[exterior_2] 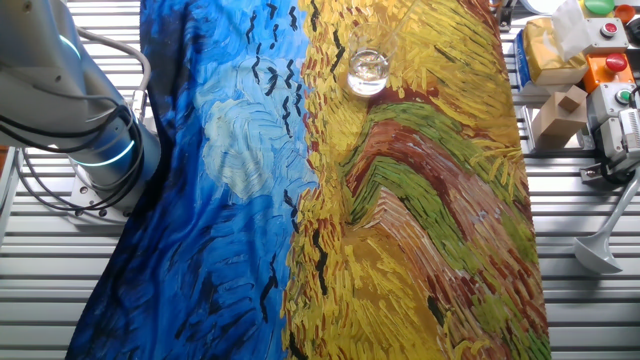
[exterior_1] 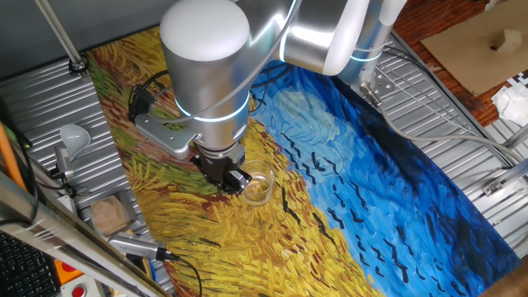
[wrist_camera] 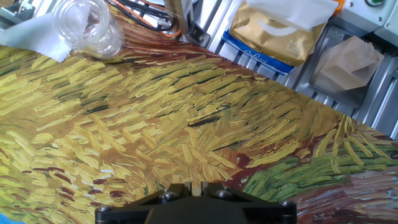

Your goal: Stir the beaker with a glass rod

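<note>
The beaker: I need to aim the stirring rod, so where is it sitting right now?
In one fixed view the beaker stands upright on the yellow part of the painted cloth, just beside the hand; the hand view shows a different glass top left.

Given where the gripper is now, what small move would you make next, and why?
Probably find and fetch the rod first. The gripper hangs much higher than the beaker, and no rod shows clearly in it; the hand view shows only the cloth ahead and a different glass off to the upper left.
</note>
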You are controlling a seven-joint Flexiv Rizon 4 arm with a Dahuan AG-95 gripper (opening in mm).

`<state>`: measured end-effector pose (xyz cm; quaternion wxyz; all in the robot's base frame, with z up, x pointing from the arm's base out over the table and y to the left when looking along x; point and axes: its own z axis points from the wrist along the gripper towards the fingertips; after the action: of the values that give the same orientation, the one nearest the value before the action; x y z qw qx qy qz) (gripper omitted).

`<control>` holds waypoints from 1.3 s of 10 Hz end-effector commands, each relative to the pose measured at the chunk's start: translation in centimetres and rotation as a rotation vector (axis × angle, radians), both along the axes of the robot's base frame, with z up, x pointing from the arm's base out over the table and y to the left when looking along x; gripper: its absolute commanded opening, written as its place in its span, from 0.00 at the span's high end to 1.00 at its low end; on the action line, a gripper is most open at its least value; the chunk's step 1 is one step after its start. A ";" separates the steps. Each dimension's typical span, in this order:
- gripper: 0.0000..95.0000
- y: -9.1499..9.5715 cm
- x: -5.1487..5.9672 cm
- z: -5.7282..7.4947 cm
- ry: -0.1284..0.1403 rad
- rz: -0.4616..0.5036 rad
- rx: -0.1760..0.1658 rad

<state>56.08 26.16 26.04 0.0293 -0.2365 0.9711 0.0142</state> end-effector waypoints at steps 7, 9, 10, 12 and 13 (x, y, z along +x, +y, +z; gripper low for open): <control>1.00 0.2 0.0 -0.1 -0.004 -0.003 0.004; 1.00 0.3 0.0 -0.2 -0.005 -0.002 0.004; 1.00 0.3 0.0 -0.2 -0.005 -0.002 0.004; 1.00 0.4 0.0 -0.2 -0.005 -0.003 0.004; 1.00 0.4 0.0 -0.2 -0.005 -0.002 0.004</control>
<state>56.11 26.53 25.85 0.0322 -0.2352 0.9713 0.0157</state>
